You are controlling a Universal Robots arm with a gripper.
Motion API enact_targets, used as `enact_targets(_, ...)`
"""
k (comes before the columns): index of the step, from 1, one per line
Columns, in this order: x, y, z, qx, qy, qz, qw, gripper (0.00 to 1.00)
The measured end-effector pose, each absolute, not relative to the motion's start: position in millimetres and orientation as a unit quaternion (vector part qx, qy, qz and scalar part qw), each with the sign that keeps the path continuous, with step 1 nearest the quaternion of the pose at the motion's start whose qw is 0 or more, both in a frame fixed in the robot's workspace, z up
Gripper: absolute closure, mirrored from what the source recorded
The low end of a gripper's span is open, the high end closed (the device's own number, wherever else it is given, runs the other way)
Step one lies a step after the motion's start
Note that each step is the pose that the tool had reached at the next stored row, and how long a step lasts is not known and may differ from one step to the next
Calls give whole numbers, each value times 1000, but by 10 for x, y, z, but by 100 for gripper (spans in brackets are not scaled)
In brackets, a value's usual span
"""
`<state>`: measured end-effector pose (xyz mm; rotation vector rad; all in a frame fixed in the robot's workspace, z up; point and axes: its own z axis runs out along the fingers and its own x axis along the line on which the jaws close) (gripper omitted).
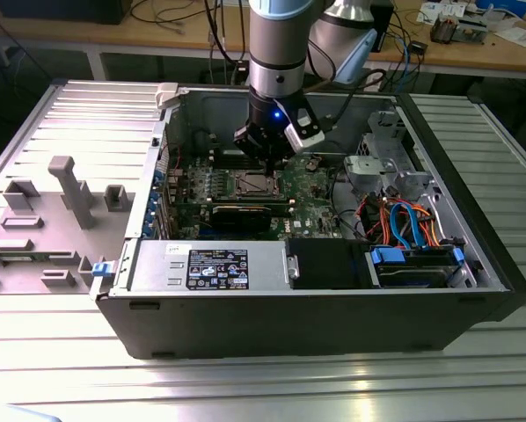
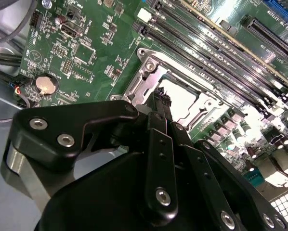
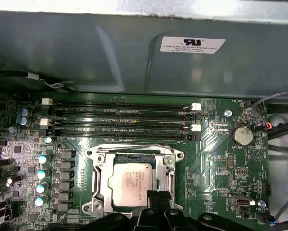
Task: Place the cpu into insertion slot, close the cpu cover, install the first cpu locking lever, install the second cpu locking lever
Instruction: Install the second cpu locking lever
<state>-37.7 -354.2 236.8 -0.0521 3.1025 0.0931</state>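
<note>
Gripper (image 3: 153, 199) narrow, fingers together, empty, poised just over cpu cover (image 3: 99, 173) edge. Cpu (image 3: 130, 182) directly below gripper, seated in insertion slot (image 3: 134, 158), cover frame lying around it.

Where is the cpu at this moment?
The cpu lies in the insertion slot, framed by the cpu cover, just below the black memory slots in the first wrist view; the gripper is at its edge.

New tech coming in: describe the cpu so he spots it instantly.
Inside the open case, find the green board. Below its long black memory slots sits a silver frame; the cpu is the dull grey square plate within it.
</note>
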Motion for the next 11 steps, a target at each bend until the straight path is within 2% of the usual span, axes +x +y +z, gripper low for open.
enact_targets(11, -377, -3544, 2367, -17, 999, 30, 19, 89)
